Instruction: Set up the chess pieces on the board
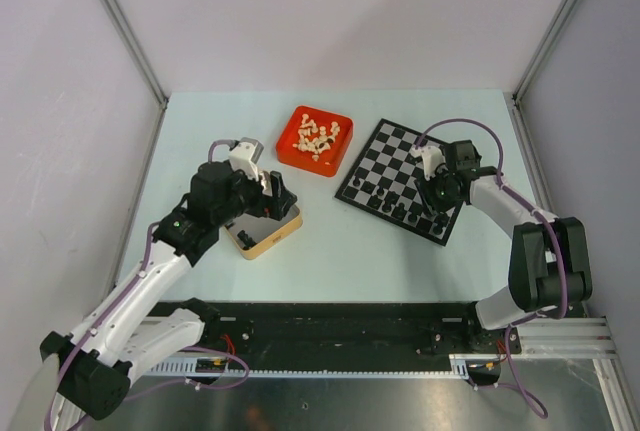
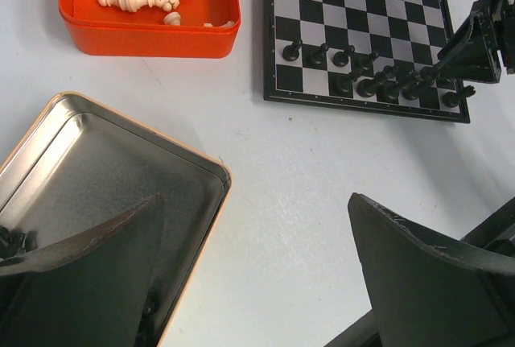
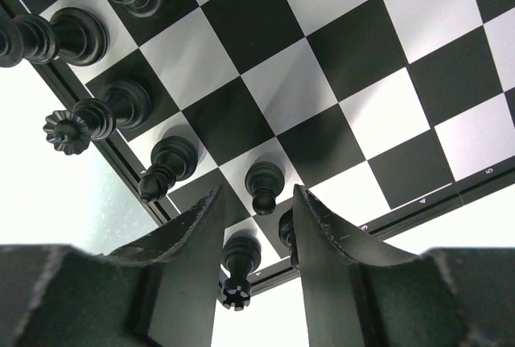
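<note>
Arms bolted at the near edge of the pale bench (image 1: 350, 261) reach out over a half-set chess game. On the left side, the left gripper (image 2: 253, 202) hangs with its fingers spread wide and nothing between them, above the right-hand rim of a shallow metal tin (image 1: 268, 245) with an orange-gold edge.

Towards the right edge, the right gripper (image 3: 257, 190) points down at the near right corner of the board (image 1: 400, 163), its fingers (image 3: 197, 242) parted only narrowly. A crown-topped black piece (image 3: 239, 274) stands on the border square in the gap, and neither finger is seen pressing on it. A pawn (image 3: 264, 186) stands just ahead of the fingertips.

The black chessmen (image 2: 378, 81) stand upright in two uneven rows along the board's near edge, leaving the squares beyond bare. The board itself lies flat, turned at an angle, in the far right part of the bench.

Farther back, near the middle of the far edge and just left of the board, a red tray (image 1: 290, 156) holds a loose heap of cream chessmen (image 1: 318, 137), most lying on their sides.
</note>
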Tool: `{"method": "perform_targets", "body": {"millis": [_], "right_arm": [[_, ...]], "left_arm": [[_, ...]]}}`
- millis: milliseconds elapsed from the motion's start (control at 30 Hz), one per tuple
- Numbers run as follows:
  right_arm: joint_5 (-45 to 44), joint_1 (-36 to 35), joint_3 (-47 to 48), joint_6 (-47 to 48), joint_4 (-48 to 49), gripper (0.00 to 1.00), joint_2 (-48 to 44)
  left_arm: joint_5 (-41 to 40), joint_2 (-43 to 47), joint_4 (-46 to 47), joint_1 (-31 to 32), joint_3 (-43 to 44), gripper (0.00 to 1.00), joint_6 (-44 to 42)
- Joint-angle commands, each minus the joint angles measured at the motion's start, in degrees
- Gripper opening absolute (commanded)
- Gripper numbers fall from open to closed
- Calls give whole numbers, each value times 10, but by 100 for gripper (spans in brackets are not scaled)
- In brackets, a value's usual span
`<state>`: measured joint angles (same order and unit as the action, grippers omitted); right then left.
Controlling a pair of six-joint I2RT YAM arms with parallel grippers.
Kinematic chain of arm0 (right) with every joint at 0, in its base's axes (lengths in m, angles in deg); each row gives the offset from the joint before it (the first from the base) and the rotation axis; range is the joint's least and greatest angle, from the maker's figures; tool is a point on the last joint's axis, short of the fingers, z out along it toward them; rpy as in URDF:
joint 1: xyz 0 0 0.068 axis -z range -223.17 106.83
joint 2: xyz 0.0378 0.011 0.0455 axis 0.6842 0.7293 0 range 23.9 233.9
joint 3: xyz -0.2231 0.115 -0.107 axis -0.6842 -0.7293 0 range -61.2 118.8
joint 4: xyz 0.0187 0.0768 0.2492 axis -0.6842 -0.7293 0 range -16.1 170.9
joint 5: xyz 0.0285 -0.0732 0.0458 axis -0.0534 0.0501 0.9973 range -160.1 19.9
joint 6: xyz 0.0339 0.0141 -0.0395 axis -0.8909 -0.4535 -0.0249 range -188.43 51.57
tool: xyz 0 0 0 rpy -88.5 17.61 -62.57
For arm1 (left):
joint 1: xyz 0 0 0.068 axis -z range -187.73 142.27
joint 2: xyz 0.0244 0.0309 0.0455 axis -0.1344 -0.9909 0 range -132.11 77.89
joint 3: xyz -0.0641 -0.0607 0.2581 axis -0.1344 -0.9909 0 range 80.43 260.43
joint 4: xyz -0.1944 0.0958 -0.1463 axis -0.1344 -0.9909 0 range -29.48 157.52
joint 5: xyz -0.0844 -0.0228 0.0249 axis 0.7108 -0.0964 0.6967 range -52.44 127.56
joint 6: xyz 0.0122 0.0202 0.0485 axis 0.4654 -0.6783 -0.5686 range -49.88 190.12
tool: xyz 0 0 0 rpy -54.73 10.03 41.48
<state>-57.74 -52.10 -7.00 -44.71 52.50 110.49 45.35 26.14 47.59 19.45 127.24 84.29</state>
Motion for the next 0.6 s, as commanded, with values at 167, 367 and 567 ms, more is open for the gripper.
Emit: {"method": "perform_targets", "body": {"millis": [167, 367, 567], "right_arm": [[50, 37, 45, -3, -10, 62, -72], [101, 76, 94, -4, -24, 88, -118], [163, 109, 152, 9, -47, 100, -144]], "left_arm": [[7, 16, 19, -1, 26, 100, 12], [-9, 7, 19, -2, 78, 100, 39], [-19, 1, 18, -3, 126, 100, 54]]}}
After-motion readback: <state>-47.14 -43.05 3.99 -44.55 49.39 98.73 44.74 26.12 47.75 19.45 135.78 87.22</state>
